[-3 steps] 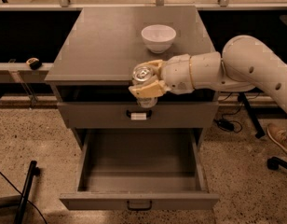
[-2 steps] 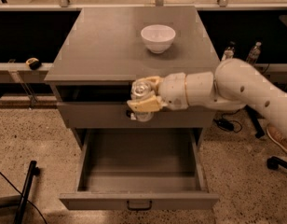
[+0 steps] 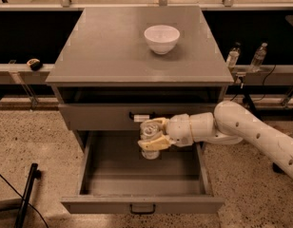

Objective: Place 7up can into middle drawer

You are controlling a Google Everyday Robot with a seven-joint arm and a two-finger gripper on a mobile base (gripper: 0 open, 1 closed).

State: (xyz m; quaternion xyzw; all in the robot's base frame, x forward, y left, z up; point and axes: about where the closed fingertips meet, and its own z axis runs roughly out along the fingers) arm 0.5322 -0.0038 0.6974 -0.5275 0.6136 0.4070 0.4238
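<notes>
**Can held upright over the open drawer**

The small, slim 7up can with its round silver top stands on end in the air. Its long axis runs near vertical, with the top facing up and the base pointing down into the wide, deep grey middle drawer. The drawer is pulled right out, with a dark loop handle on its front panel.

The cream-coloured two-finger gripper on the smooth white arm reaches in from the right, and its fingers are clamped on the can's sides. It hangs over the drawer's back half, just below the closed grey drawer front with a white tag.

On the flat grey cabinet top sits a round white bowl.
</notes>
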